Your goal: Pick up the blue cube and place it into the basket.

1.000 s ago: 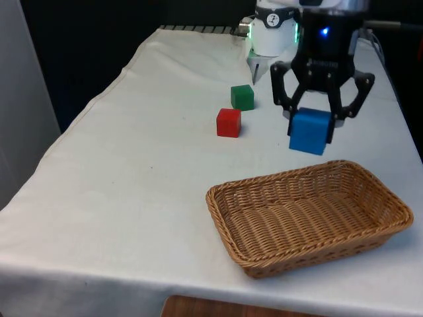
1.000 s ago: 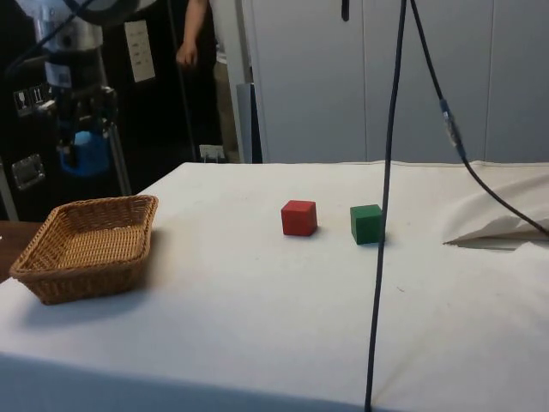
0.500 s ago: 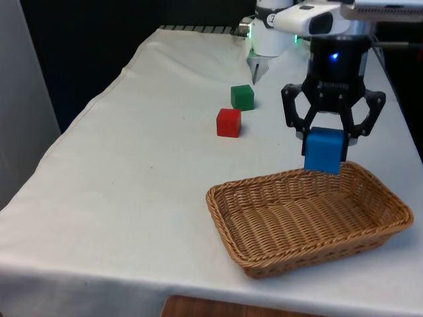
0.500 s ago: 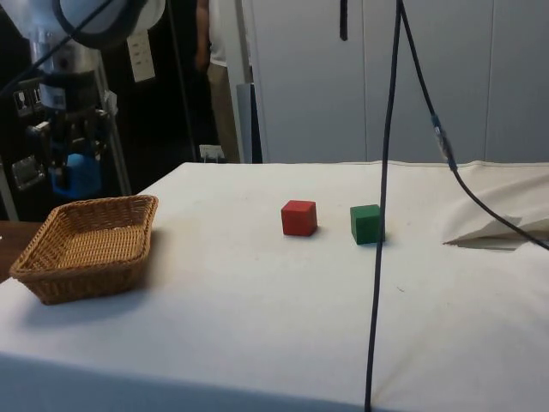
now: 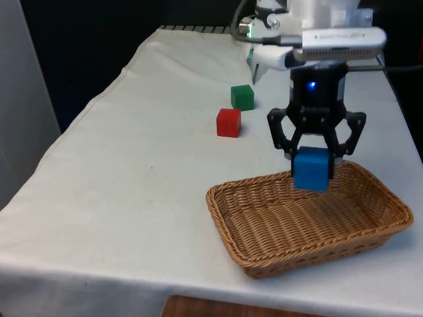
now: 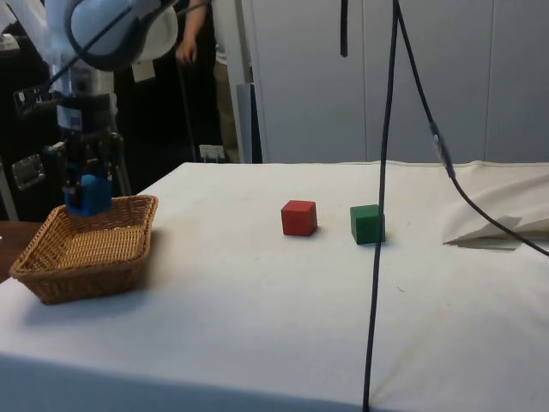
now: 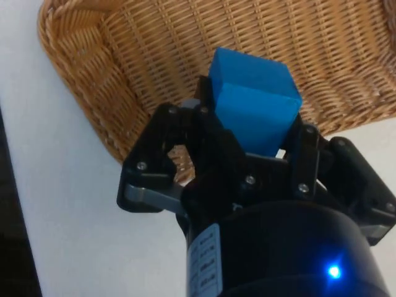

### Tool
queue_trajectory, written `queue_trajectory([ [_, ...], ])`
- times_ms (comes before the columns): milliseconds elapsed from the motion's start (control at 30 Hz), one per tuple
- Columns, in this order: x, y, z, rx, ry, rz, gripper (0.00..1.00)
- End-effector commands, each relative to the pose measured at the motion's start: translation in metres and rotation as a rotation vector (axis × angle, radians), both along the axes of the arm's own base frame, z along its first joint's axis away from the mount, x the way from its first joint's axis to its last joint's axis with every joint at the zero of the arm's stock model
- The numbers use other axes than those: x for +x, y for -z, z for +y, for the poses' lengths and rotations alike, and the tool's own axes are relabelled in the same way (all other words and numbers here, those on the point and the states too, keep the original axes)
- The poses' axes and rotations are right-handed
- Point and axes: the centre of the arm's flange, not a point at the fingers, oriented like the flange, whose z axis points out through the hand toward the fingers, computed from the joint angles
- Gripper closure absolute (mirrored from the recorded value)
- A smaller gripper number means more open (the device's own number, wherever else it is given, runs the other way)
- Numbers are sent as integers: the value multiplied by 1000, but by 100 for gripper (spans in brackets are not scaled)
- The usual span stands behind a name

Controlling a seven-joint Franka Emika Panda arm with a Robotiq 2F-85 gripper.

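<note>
**Blue cube held over the basket's far edge**

The blue cube is off the table, clamped between the two fingers of the black gripper. In the front view it hangs in front of the far rim of the wicker basket, over the basket's inner floor and nearer the front view's right half. The side view puts the blue cube just above the basket rim at its far end, not resting on the weave. In the wrist view the cube sits tilted between the gripper's dark links — one corner points toward the woven floor of the basket, and the basket's curved rim runs beside the fingers.

The gripper points straight down from the white arm, its jaws closed on opposite faces of the cube.

Out on the white cloth, well apart from the basket, stand a red cube and a green cube — the green one just behind the red, toward the robot. In the side view they stand side by side with a small gap, red cube nearer the basket, green cube farther from it. A black cable hangs down in the side view's foreground.
</note>
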Motion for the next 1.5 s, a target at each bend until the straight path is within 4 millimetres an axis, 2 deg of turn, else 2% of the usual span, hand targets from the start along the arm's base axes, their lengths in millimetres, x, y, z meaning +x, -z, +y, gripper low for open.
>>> queue_trajectory([
  [0, 1, 6, 0, 16, -3, -5, 100],
  [533, 10, 63, 6, 12, -2, -16, 100],
  [567, 9, 59, 5, 12, -4, -14, 100],
  [667, 12, 75, 5, 8, -2, -15, 100],
  [900, 13, 79, 5, 8, -4, -12, 98],
  [967, 13, 79, 5, 10, -4, -13, 84],
  [1000, 13, 79, 5, 10, -5, -14, 70],
  [1100, 13, 79, 5, 10, -4, -14, 40],
  [1133, 13, 79, 5, 10, -4, -14, 20],
  [1200, 12, 78, 5, 9, -5, -12, 3],
  [1467, 12, 78, 5, 9, -5, -12, 0],
])
